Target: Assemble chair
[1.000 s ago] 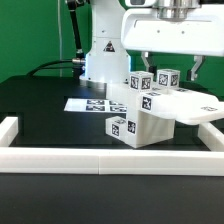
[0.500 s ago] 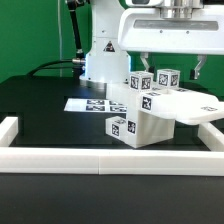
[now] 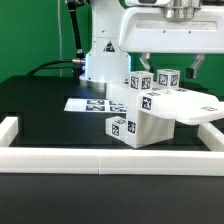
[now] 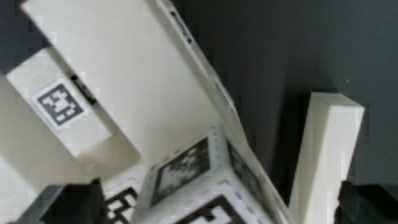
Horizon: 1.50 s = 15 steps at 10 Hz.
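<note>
The chair (image 3: 140, 112) sits under the gripper (image 3: 170, 62), whose fingers (image 3: 147, 62) hang spread and released, holding nothing, just above the tagged back pieces (image 3: 152, 80); over the last second only the gripper has turned in place, so the assembly looks parked rather than mid-insertion. It rests on the black table (image 3: 45, 105) near the white border wall (image 3: 100, 160), the flat seat (image 3: 195, 108) running long toward the exterior view's right, beside the marker board (image 3: 85, 103).

White chair (image 3: 140, 115) parts carry black-and-white square tags.
</note>
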### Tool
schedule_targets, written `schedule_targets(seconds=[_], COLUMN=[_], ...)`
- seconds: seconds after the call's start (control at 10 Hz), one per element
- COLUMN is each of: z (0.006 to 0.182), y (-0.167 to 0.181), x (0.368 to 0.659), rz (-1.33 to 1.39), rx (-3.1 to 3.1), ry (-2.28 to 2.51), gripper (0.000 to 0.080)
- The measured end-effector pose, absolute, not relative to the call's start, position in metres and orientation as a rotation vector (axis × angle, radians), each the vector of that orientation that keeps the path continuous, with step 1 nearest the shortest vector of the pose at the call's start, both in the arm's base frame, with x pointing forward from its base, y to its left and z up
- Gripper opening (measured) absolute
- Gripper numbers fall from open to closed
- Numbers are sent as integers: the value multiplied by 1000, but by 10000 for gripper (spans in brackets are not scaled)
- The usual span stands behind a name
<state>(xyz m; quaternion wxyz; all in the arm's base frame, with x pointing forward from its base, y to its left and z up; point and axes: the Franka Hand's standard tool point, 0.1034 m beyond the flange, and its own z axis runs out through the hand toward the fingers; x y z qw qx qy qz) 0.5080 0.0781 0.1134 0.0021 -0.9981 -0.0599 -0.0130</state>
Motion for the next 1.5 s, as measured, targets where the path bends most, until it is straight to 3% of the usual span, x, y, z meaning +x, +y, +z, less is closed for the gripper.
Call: schedule_targets(seconds=[0.4, 0.5, 0.6, 0.7, 1.5], z=[113, 113, 113, 113, 113], y=[75, 75, 75, 75, 75], x=[508, 508, 508, 508, 508], rz=[-40, -40, -40, -40, -39], rx=[-3111, -3112, -3113, -3117, -3118], ry=[-440, -436, -427, -390, 320], gripper=[601, 400, 400, 287, 288])
